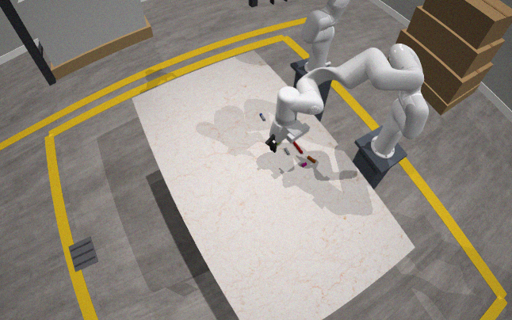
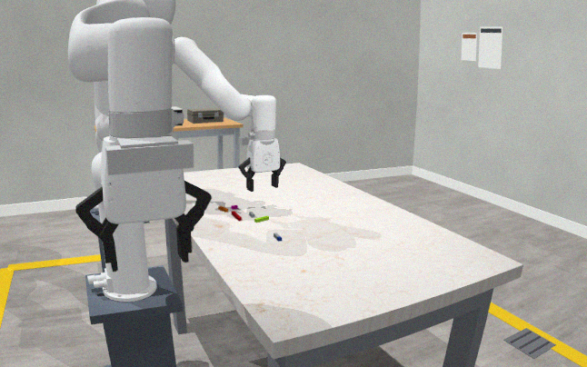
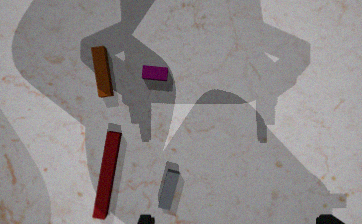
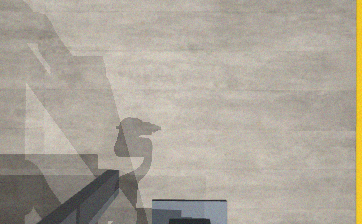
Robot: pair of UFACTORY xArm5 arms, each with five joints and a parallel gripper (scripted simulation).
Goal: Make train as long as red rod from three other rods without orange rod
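A blue rod [image 1: 261, 114] [image 2: 279, 238] and a grey rod [image 1: 263, 118] [image 2: 275, 235] lie end to end, seemingly touching. Another grey rod [image 1: 286, 150] [image 2: 252, 214] [image 3: 169, 190] lies alone beside the red rod [image 1: 297, 146] [image 2: 236, 215] [image 3: 107, 175]. A magenta rod [image 1: 303, 164] [image 2: 234, 207] [image 3: 155, 73] lies apart. A lime rod [image 2: 261, 219] is mostly hidden by the gripper in the top view. My left gripper [image 1: 271, 146] [image 2: 263, 187] [image 3: 236, 220] is open and empty, above the table near the lone grey rod. My right gripper [image 2: 148, 261] is open and empty, off the table.
An orange rod [image 1: 311, 158] [image 2: 223, 208] [image 3: 102, 71] lies near the magenta rod and beyond one end of the red rod. The table [image 1: 226, 207] [image 2: 354, 282] extends well past the rods. Arm shadows fall across them. The right wrist view shows floor and part of a stand.
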